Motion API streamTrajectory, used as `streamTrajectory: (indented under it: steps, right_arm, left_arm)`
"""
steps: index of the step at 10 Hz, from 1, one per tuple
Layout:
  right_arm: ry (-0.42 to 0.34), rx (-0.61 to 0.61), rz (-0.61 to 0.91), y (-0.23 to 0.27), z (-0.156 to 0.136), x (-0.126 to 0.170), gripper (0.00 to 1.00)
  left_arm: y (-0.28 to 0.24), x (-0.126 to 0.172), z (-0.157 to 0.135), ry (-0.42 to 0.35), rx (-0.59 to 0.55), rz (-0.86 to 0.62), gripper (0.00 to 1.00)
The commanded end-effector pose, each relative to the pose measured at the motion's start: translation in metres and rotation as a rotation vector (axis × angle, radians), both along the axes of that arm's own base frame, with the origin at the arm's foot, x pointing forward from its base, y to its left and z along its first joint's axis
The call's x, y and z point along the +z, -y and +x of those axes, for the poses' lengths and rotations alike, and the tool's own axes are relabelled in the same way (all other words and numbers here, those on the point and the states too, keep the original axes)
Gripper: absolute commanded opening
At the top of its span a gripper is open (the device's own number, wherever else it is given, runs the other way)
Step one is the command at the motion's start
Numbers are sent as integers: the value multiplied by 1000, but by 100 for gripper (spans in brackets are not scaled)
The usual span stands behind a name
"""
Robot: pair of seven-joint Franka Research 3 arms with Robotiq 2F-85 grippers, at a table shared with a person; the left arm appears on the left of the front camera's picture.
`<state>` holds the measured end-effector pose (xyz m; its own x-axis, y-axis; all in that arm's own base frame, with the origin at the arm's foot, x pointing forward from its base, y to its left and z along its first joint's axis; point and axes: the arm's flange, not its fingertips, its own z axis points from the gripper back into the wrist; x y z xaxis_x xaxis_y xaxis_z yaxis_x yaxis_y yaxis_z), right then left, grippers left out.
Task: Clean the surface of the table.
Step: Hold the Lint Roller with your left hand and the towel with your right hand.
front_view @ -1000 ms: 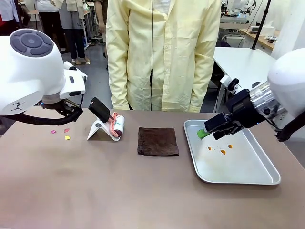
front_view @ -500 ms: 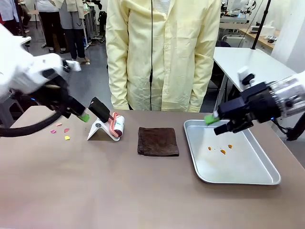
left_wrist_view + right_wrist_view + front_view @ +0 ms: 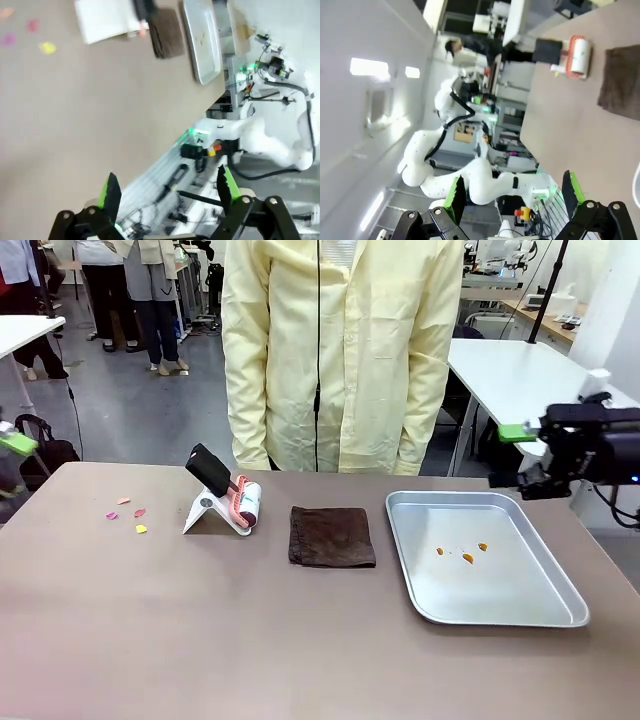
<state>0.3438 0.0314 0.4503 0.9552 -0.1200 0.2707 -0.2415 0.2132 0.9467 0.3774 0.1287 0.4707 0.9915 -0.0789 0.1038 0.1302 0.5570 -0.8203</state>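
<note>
The grey-brown table [image 3: 250, 630] carries a few pink and yellow scraps [image 3: 127, 515] at its far left. A lint roller [image 3: 243, 502] leans on a white stand beside a folded brown cloth [image 3: 332, 536]. My left gripper [image 3: 167, 192] is open and empty, held off the table's left end; the scraps [image 3: 47, 47] lie far from it. Off the right end, above and beyond the tray's far corner, my right gripper [image 3: 512, 456] is also open and empty. The right wrist view has its fingers [image 3: 454, 196] spread, with the cloth [image 3: 622, 82] and roller [image 3: 578, 55] far off.
A silver metal tray [image 3: 540, 610] at the right of the table holds a few orange bits [image 3: 467, 556]. A person in a pale yellow coat [image 3: 340, 350] stands at the far edge. A white-topped table [image 3: 510, 365] is behind at the right.
Both arms have drawn back from the table. The left has swung out to the far left edge of the picture. The right has risen off the tray and moved right.
</note>
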Motion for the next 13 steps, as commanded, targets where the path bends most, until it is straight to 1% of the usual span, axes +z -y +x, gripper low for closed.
streamTrajectory:
  steps: [1, 2, 3, 4, 5, 6, 7, 8, 9, 13]
  right_arm:
    - [19, -15, 18, 12, -140, -103, 100]
    - [-8, -25, -7, 17, -154, -116, 100]
    - [8, -38, -14, 22, -169, -126, 100]
    - [12, -99, 5, 32, -184, -137, 100]
    - [-5, -136, 13, 39, -192, -143, 100]
    - [0, -148, 6, 41, -193, -145, 100]
    - [17, -183, 9, 42, -192, -146, 100]
    - [15, -234, 1, 40, -188, -146, 100]
    - [-31, -155, 0, 153, -32, -122, 100]
    - [-31, -155, 0, 153, -32, -122, 100]
  left_arm:
    - [-24, 2, 10, -352, 425, -230, 100]
    - [-20, 2, 11, -353, 478, -287, 100]
    - [-7, 2, 13, -344, 497, -331, 100]
    - [8, -1, -3, -334, 550, -399, 100]
    - [18, -4, -20, -319, 594, -449, 100]
    - [27, -4, -31, -303, 609, -438, 100]
    - [34, -2, -31, -317, 592, -410, 100]
    - [42, 1, -22, -311, 576, -293, 100]
    - [20, -7, -21, -352, 588, -424, 100]
    - [20, -7, -21, -352, 588, -424, 100]
